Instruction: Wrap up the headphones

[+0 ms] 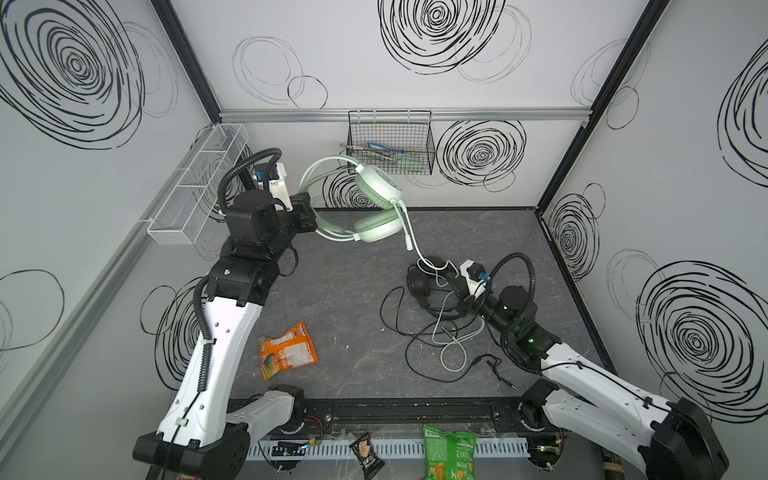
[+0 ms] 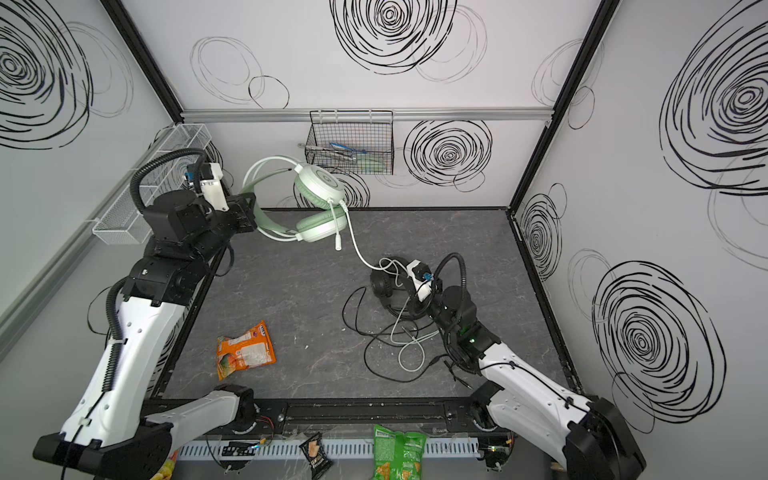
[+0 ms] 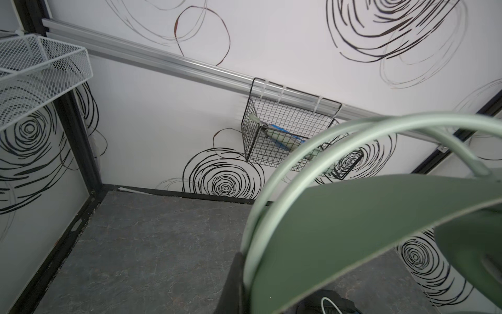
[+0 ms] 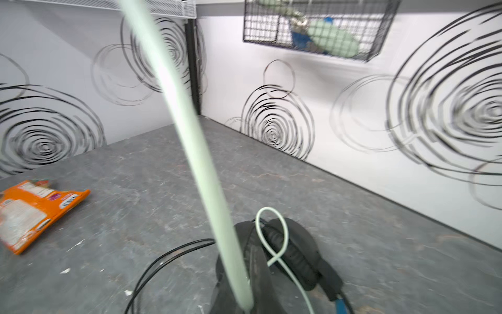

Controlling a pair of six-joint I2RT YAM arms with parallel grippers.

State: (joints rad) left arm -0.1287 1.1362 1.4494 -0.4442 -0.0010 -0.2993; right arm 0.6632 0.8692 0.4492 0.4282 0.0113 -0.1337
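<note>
1. Left hand [image 1: 309, 214] is pressed shut on the headband of the mint-green headset [image 1: 376, 187], holding it aloft at 11 o'clock over the table [image 1: 332, 299].
2. Right hand [image 1: 454, 283] pinches its white cable [image 4: 188, 136] just above the black headset [image 1: 417, 284], which lies at 5 o'clock from the mint one.
3. Step, judged: gathering cable, 0 turns wound.
4. Next calls for carrying the cable round the headband while keeping the slack clear of the black headset.

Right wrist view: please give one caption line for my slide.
Right gripper pinches a pale cable above black headphones lying on the grey table.
</note>
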